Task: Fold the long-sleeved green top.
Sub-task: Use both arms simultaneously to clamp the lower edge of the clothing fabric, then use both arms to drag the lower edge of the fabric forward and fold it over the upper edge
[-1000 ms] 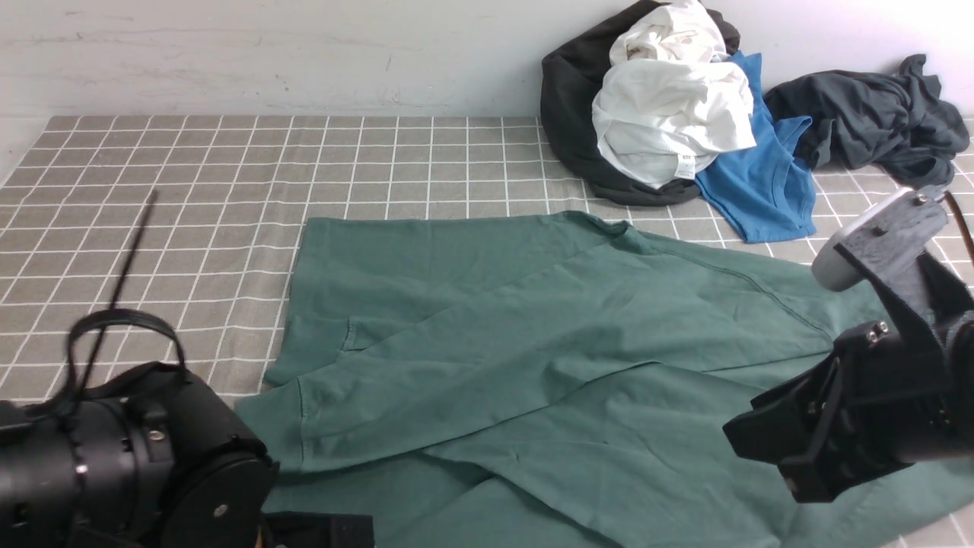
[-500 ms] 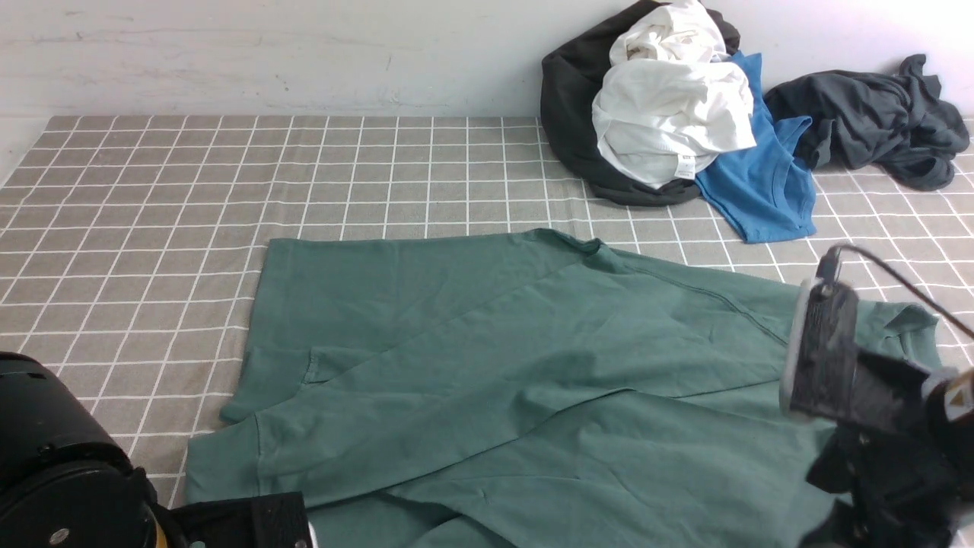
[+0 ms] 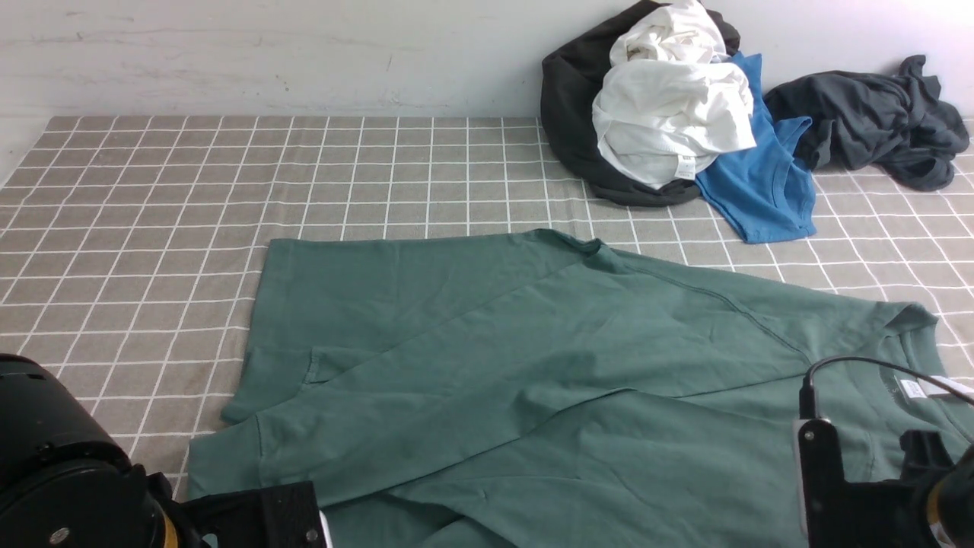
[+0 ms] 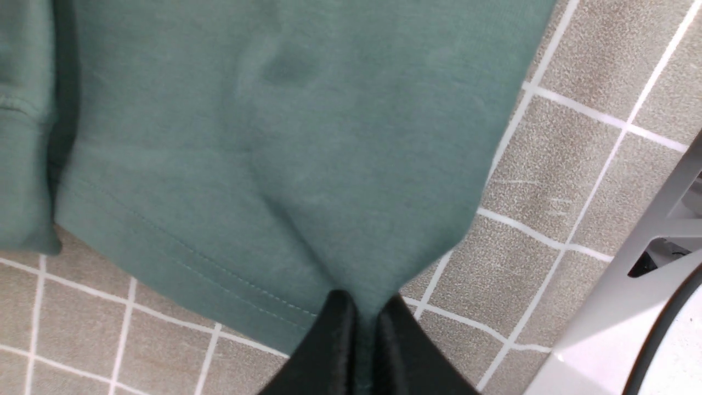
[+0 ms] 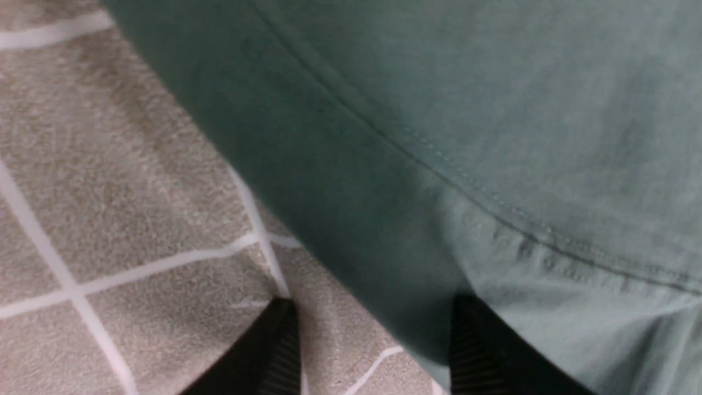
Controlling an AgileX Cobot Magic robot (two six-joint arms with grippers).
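The green long-sleeved top (image 3: 533, 358) lies spread on the checked tablecloth (image 3: 152, 190), a sleeve folded across its body. Its neck with the white label (image 3: 913, 388) is at the near right. In the left wrist view my left gripper (image 4: 363, 307) is shut on a hem corner of the top (image 4: 274, 137). In the right wrist view my right gripper (image 5: 375, 310) is open, low over the cloth, with an edge of the top (image 5: 493, 109) lying between its jaws. Only the arms' bodies show in the front view, at the bottom corners.
A heap of clothes lies at the back right against the wall: a black garment, a white one (image 3: 670, 114), the bright blue T-shirt (image 3: 761, 183) and the dark grey garment (image 3: 875, 122). A grey frame part (image 4: 630, 285) shows beside the table.
The top has slid towards me and to the left. The right arm has dropped low and back. The right arm has sunk further, uncovering the neck and its label.
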